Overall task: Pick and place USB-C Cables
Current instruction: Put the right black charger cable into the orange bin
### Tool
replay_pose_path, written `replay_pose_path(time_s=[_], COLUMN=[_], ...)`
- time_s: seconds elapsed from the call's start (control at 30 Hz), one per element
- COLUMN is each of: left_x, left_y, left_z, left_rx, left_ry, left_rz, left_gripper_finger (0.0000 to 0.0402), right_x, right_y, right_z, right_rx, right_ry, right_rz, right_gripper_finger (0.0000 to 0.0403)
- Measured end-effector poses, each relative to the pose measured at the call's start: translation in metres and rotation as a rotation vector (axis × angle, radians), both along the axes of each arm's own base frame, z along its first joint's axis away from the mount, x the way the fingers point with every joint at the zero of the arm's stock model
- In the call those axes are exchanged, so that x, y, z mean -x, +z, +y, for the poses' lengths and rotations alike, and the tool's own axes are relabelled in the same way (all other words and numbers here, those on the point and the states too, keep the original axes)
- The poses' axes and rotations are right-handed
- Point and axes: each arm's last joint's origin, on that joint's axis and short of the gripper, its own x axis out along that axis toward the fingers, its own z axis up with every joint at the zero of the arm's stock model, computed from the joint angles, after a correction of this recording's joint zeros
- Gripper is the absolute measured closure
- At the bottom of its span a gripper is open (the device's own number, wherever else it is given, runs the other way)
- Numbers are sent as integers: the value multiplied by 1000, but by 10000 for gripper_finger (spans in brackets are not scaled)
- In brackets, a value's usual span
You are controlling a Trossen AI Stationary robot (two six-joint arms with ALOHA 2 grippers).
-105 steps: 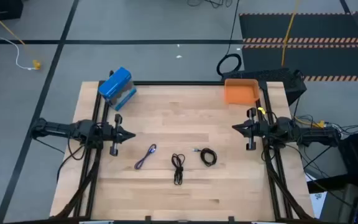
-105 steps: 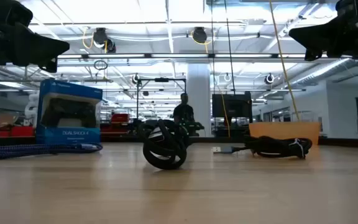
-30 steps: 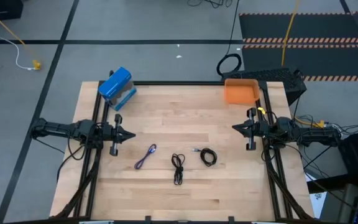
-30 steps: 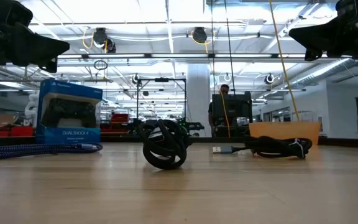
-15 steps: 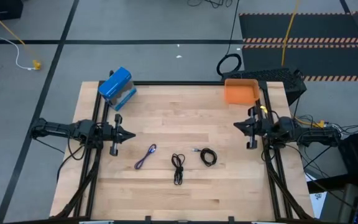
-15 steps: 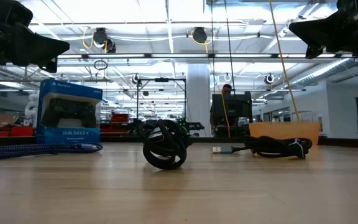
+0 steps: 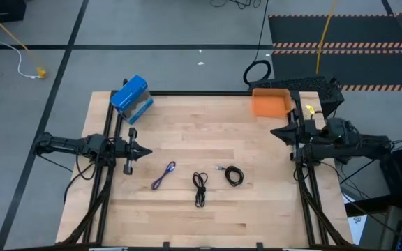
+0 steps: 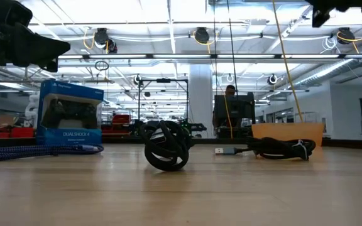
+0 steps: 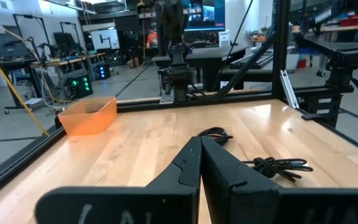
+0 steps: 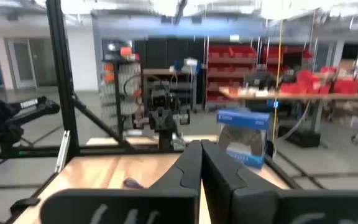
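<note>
Three USB-C cables lie flat on the wooden table near its middle. They are a purple-blue cable (image 7: 163, 175), a black folded long cable (image 7: 200, 188) and a black coiled ring cable (image 7: 234, 175). The low view shows them as well: purple-blue cable (image 8: 43, 150), folded cable (image 8: 166, 145), ring cable (image 8: 281, 149). My left gripper (image 7: 145, 150) hovers shut above the table's left side, left of the purple-blue cable. My right gripper (image 7: 274, 132) hovers shut, high over the right side, beside the orange bin. Both wrist views show shut fingers: left gripper (image 9: 199, 146), right gripper (image 10: 200, 149).
An orange bin (image 7: 271, 102) stands at the far right corner of the table and a blue controller box (image 7: 131, 99) at the far left corner. A large black cable loop (image 7: 257, 72) lies on the floor beyond the far edge. A person stands far off in the room (image 8: 230, 94).
My right gripper has risen and drawn toward the table's far right corner, next to the orange bin; in the low view it has climbed nearly out of the top. The left arm and the cables have kept still.
</note>
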Motion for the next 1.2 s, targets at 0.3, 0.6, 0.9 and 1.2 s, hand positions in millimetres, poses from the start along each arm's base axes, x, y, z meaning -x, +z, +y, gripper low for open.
replay_pose_path(time_s=[0.3, 0.6, 0.9, 1.2], left_x=[0, 0, 0, 0], left_y=[0, 0, -1, -2], left_z=[0, 0, 0, 0], left_rx=[-5, -5, 32, 38], left_ry=[0, 0, -1, -1], left_rz=[0, 0, 8, 20], left_gripper_finger=[392, 392, 392, 392], right_x=[-11, -28, -46, -59], right_y=[72, 141, 157, 152], right_z=[0, 0, 0, 0], right_rx=[-4, -4, -20, -25], right_ry=[0, -4, -4, -6], right_rz=[133, 207, 223, 259], right_gripper_finger=[403, 403, 403, 403])
